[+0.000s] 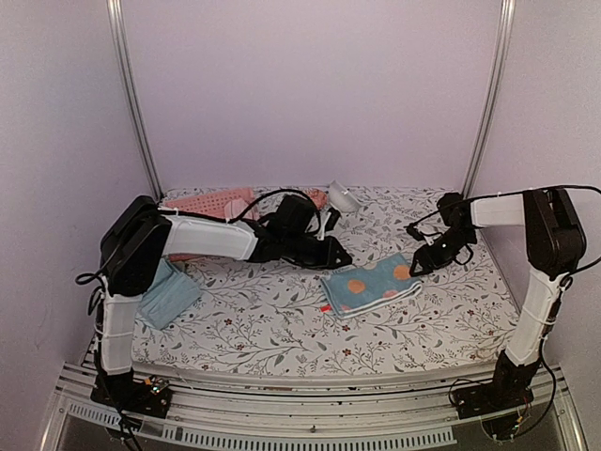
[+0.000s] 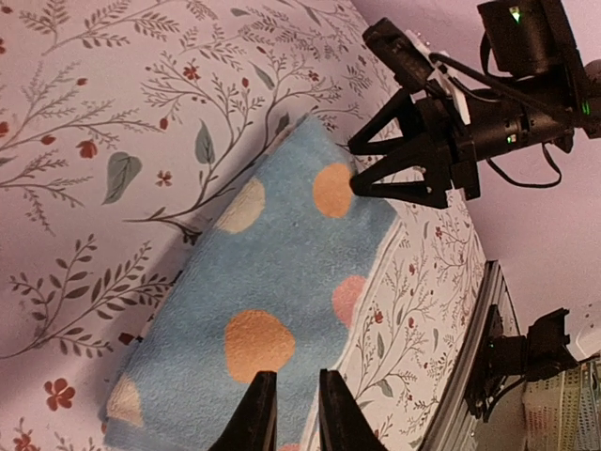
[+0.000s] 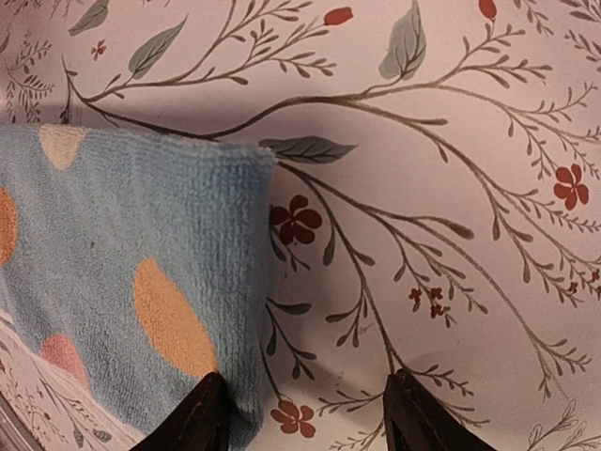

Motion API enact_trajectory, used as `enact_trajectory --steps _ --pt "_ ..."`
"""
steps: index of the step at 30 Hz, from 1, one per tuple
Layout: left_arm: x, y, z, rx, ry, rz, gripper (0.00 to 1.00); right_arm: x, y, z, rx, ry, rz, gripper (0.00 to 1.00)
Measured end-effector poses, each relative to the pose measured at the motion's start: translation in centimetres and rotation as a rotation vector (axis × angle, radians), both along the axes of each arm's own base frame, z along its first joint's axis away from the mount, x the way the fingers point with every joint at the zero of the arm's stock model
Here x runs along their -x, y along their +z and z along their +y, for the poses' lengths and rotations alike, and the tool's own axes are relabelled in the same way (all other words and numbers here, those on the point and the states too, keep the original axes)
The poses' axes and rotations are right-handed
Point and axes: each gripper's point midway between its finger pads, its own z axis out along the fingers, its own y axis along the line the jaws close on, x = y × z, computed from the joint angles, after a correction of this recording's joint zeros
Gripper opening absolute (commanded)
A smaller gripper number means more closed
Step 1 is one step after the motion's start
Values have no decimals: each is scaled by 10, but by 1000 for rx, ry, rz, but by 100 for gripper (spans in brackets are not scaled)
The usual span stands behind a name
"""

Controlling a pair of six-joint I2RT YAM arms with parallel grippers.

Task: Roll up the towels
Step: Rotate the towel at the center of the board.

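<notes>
1. Lying flat on the floral tablecloth (image 1: 272,319), toward 3 o'clock from the table's middle, the light blue towel (image 1: 371,285) shows round orange, white and pink spots and a pale stripe along one edge.
2. It looks folded: the wrist views show a thick, doubled edge and a fine looped pile.
3. The left gripper (image 2: 293,390) hangs at the towel's 11 o'clock corner. Its jaws are parted only by a narrow slit, with nothing between them.
4. The right gripper (image 3: 305,404) sits at the towel's 2 o'clock corner with its jaws wide apart. One finger is at the cloth's edge, the other over bare tablecloth, and neither pinches anything.
5. A plain pale teal towel (image 1: 169,293) lies at the table's 9 o'clock side, well apart from the blue one.
6. The left arm (image 1: 211,237) covers the teal towel's upper corner, so its full outline cannot be read.
7. The same arm crosses the front of the pink basket (image 1: 208,203) at 11 o'clock, hiding what is in it.
8. Whether either gripper's fingertips actually touch the blue towel cannot be told from any view.
9. A small reddish patch at the blue towel's 8 o'clock corner is too small to identify.
</notes>
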Motion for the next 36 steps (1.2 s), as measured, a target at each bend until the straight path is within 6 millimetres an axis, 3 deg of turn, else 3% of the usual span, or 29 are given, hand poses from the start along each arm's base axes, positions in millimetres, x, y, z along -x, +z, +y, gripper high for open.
enact_trajectory --steps 5,8,11,16,20,24,28,32,36 --pt "13 -10 -20 1 -76 1 20 6 25 3 -38 29 -24 47" --pt "18 -29 -25 -18 -108 28 20 8 49 14 -105 68 -69 37" --pt "22 -50 -27 -45 -129 58 20 14 57 28 -167 113 -69 26" --pt "24 -70 -24 -84 -139 83 20 30 28 37 -181 149 41 21" --pt "22 -71 -22 -102 -135 71 20 43 -2 21 -100 115 116 21" --pt "17 -75 -17 -128 -122 58 20 46 -6 12 -89 89 118 21" --pt "6 -76 -9 -149 -105 39 20 60 -6 20 -89 149 101 24" --pt "-16 -71 1 -163 -83 5 20 93 -4 52 -95 299 115 26" --pt "-38 -59 8 -165 -66 -46 21 143 5 95 -175 485 210 31"
